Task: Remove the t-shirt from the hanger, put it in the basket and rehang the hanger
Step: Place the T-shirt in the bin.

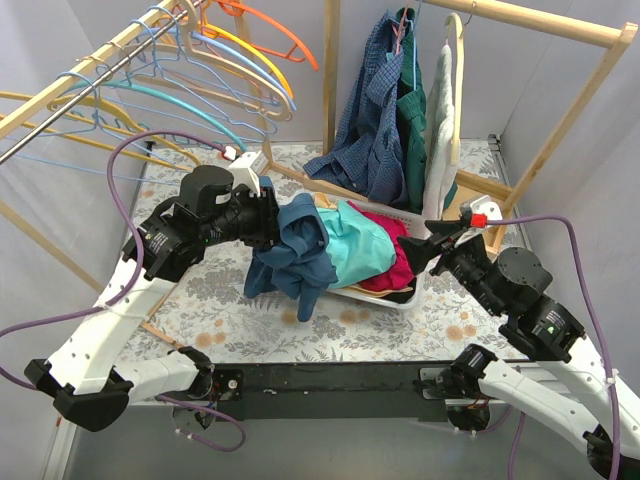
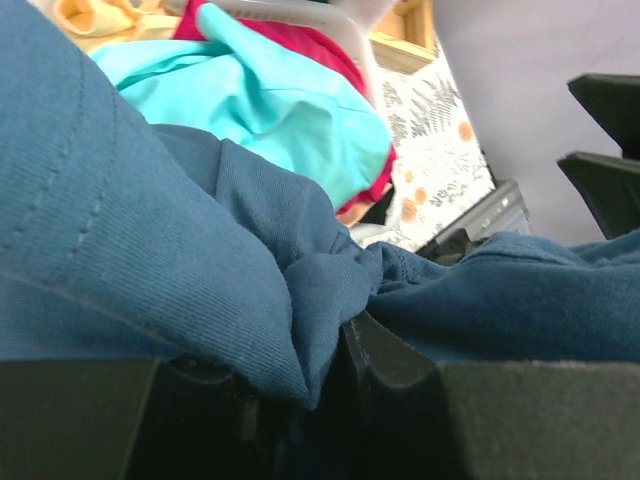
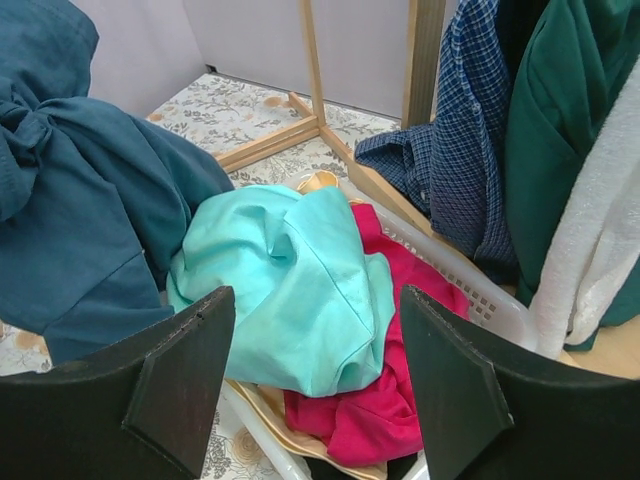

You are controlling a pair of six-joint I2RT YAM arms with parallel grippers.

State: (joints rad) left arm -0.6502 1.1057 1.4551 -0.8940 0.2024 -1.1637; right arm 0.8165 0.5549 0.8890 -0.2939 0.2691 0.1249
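Observation:
The dark blue t-shirt (image 1: 295,255) hangs bunched in the air, just left of the white basket (image 1: 372,296), and its lower end dangles toward the table. My left gripper (image 1: 268,222) is shut on a fold of it; in the left wrist view the t-shirt (image 2: 150,250) is pinched between the black jaws of the left gripper (image 2: 335,340). No hanger shows inside the t-shirt. My right gripper (image 1: 425,250) stands open at the basket's right side and holds nothing. In the right wrist view the right gripper (image 3: 318,330) faces the basket's clothes, with the t-shirt (image 3: 80,200) at the left.
A turquoise garment (image 1: 355,245) and a red one (image 1: 392,268) fill the basket. Several empty hangers (image 1: 230,60) hang on the rail at the top left. A checked shirt (image 1: 365,130) and other clothes hang from the wooden rack (image 1: 560,120) behind the basket.

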